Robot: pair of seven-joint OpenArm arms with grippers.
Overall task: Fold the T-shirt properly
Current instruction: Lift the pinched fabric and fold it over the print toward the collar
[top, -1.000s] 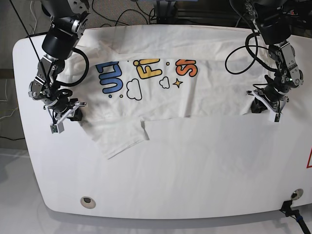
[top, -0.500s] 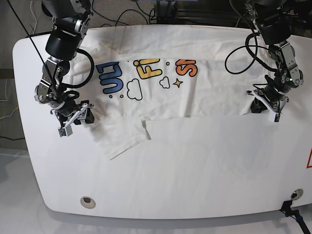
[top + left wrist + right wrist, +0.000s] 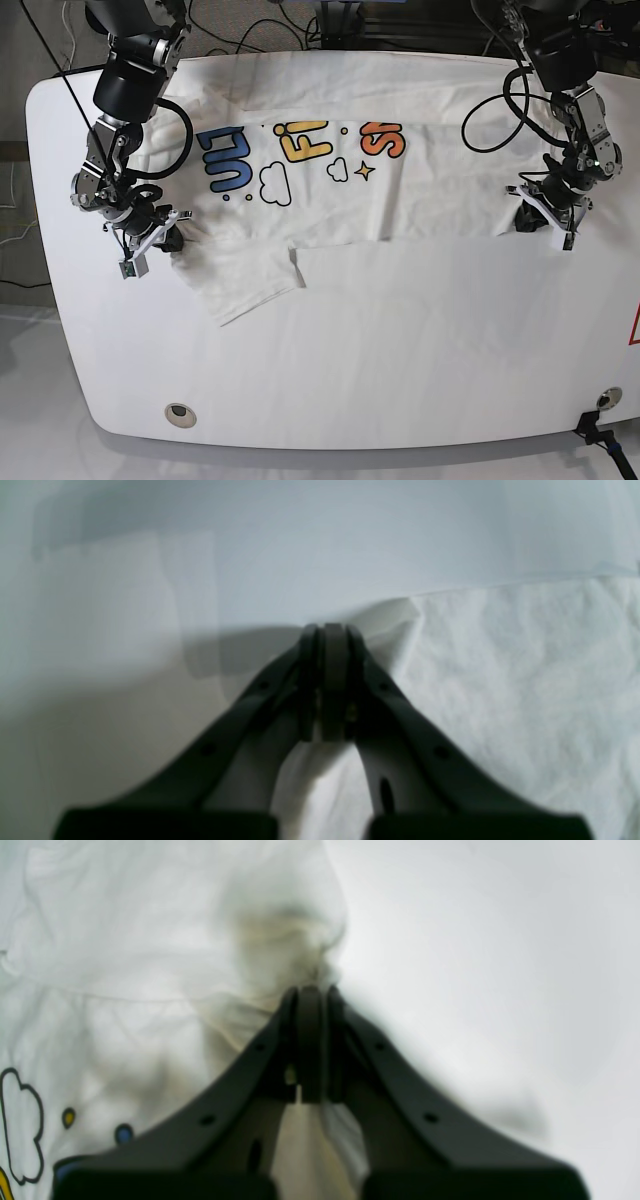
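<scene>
The white T-shirt (image 3: 330, 200) lies spread across the back of the table, its colourful print facing up and one sleeve (image 3: 245, 285) sticking out toward the front. On the base view's right, my left gripper (image 3: 527, 222) is shut on the shirt's right edge. The left wrist view shows its jaws (image 3: 327, 630) closed with wrinkled white cloth (image 3: 500, 690) pinched between them. On the base view's left, my right gripper (image 3: 168, 238) is shut on the shirt's left edge. In the right wrist view bunched fabric (image 3: 125, 965) gathers at the closed tips (image 3: 310, 990).
The white table (image 3: 400, 340) stretches bare toward the front. A round grommet (image 3: 178, 411) sits near its front-left corner and a black connector (image 3: 595, 425) at the front right. Cables (image 3: 260, 35) run behind the back edge.
My right gripper shifted a little at the shirt's left edge, then closed on the fabric. The left gripper has stayed shut in place.
</scene>
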